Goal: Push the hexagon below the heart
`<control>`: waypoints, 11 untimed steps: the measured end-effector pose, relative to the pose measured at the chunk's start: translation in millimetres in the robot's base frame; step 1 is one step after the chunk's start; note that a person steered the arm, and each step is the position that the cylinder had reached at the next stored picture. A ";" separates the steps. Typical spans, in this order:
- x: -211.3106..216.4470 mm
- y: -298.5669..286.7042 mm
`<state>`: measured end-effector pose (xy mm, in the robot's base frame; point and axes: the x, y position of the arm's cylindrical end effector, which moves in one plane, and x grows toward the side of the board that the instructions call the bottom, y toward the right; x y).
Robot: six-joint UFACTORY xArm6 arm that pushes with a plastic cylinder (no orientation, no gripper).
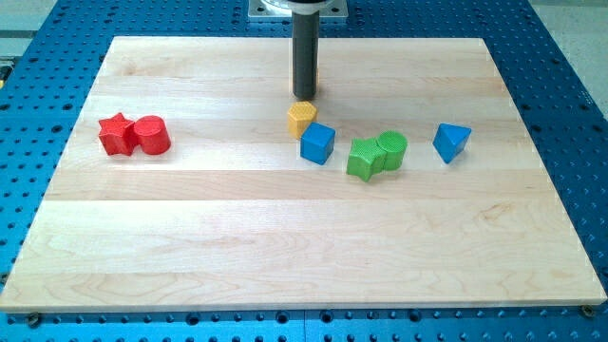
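Note:
A yellow block point(302, 117) that looks like a hexagon lies near the board's middle, towards the view's top. My tip point(304, 97) stands just above it in the view, touching or nearly touching its upper edge. The dark rod rises straight up from there. A blue cube point(317, 143) lies right below the yellow block, touching its lower right corner. The yellow heart is mostly hidden behind the rod.
A red star point(117, 134) and a red cylinder point(151, 135) touch each other at the view's left. A green star point(363, 158) and a green cylinder point(391, 149) touch each other right of the blue cube. A blue triangle point(452, 142) lies further right. All rest on a wooden board point(285, 247).

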<state>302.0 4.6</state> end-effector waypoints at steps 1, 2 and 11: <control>-28.4 1.0; 26.8 6.8; 38.6 -36.3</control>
